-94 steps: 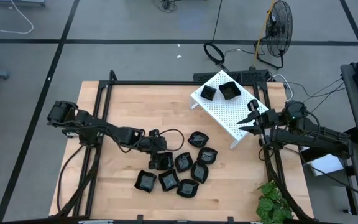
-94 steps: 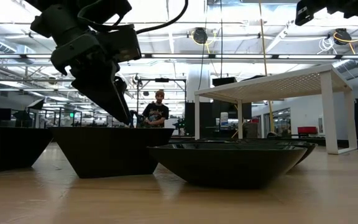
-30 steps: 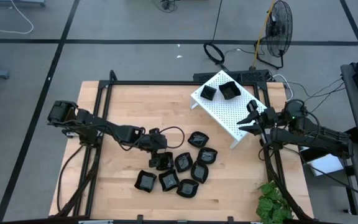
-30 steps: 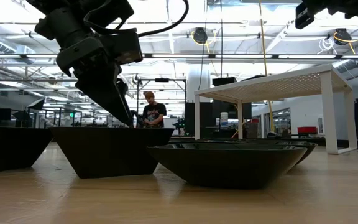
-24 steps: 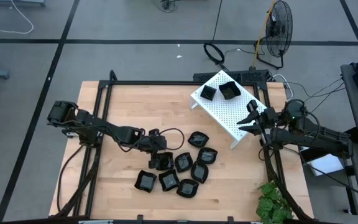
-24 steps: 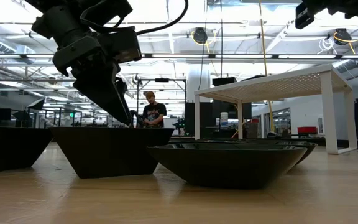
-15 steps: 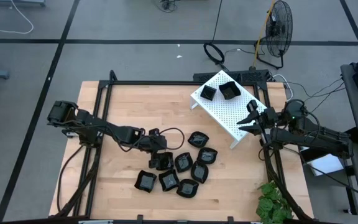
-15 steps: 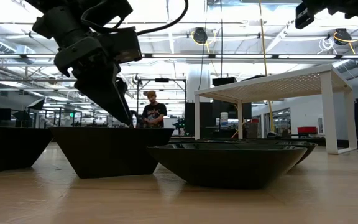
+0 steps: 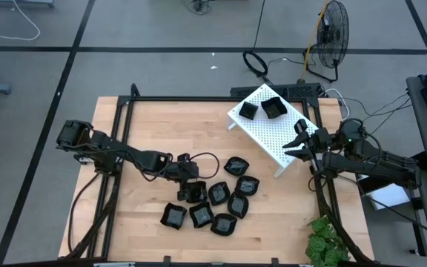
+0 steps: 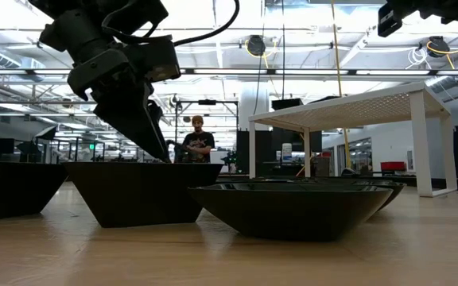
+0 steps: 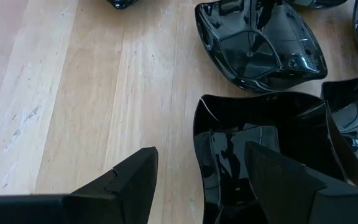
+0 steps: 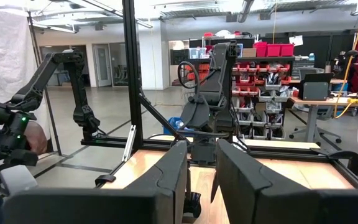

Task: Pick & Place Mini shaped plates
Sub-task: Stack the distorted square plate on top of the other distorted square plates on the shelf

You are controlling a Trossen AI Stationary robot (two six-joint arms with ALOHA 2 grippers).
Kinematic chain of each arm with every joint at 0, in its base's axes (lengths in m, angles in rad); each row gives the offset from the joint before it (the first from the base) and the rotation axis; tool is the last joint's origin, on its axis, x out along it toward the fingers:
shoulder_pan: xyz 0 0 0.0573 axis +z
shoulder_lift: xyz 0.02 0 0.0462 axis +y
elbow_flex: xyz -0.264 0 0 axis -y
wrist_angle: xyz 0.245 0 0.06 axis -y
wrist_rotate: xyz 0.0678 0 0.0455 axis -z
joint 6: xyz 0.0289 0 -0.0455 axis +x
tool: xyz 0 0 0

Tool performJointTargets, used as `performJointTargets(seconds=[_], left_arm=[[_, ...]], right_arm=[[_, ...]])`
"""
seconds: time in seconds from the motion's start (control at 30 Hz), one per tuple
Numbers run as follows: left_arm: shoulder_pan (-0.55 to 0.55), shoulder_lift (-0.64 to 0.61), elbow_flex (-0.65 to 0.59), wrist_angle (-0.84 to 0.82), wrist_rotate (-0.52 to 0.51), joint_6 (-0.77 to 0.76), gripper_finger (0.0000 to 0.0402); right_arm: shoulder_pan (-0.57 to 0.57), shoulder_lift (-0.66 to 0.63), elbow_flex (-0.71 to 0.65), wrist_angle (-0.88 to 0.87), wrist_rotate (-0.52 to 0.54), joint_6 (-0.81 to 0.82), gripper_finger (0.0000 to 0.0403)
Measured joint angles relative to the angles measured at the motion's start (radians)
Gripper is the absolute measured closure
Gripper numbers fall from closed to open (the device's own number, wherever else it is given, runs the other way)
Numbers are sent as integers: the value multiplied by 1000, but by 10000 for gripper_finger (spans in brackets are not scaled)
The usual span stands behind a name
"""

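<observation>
Several glossy black mini shaped plates (image 9: 221, 202) lie in a cluster on the wooden table, and two more (image 9: 248, 110) (image 9: 273, 107) sit on the white perforated rack (image 9: 273, 137). My left gripper (image 9: 193, 194) slants down, open, at the cluster's left end. In the left wrist view its fingers straddle the left wall (image 11: 199, 155) of a square plate (image 11: 260, 155), one over the bare wood and one over the plate's inside. No touch shows. My right gripper (image 9: 296, 141) hangs raised at the rack's right edge, its fingers (image 12: 166, 174) a narrow gap apart with nothing between them.
A rounded plate (image 11: 260, 43) lies just beyond the square one. Bare wood (image 9: 147, 126) lies to the left of and behind the cluster. A black frame (image 9: 124, 148) edges the table. A green plant (image 9: 325, 241) stands at the near right corner. A person (image 10: 199, 143) stands far behind.
</observation>
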Motion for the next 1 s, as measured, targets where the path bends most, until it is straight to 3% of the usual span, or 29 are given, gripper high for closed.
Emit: performJointTargets(seconds=[1.0], left_arm=[[-14, 18, 0, 11, 4, -31, 158]], right_arm=[[0, 0, 0, 0, 0, 0, 330]])
